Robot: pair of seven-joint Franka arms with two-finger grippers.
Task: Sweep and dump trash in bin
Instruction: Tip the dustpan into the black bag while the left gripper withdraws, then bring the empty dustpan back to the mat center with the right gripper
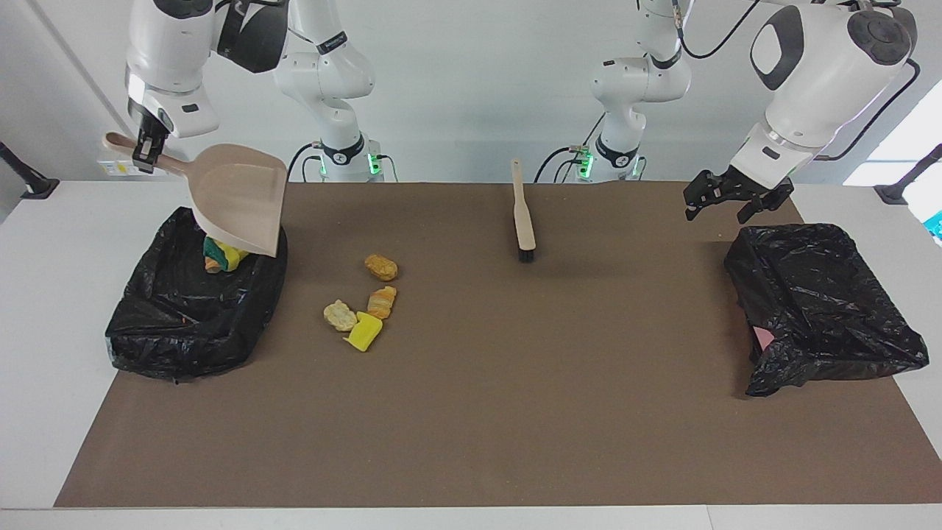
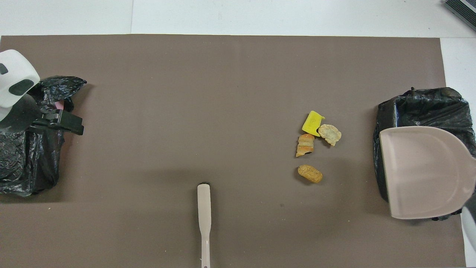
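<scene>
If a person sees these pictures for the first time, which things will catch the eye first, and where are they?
The beige dustpan stands out, held by its handle in the right gripper above the black bin at the right arm's end, where some trash already lies. Four bright pieces remain on the brown mat beside that bin. The left gripper hangs open over the other black bag, and the brush lies untouched.

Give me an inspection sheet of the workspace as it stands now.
Surface: brown mat on white table.
Job's things: four trash pieces on the mat; more trash in the bin at the right arm's end; brush near the robots.
Clutter: second black bin.
Grippers: right gripper holds the dustpan over the bin; left gripper open, waiting.
Cables: along the arms.
Surroundings: white wall.
</scene>
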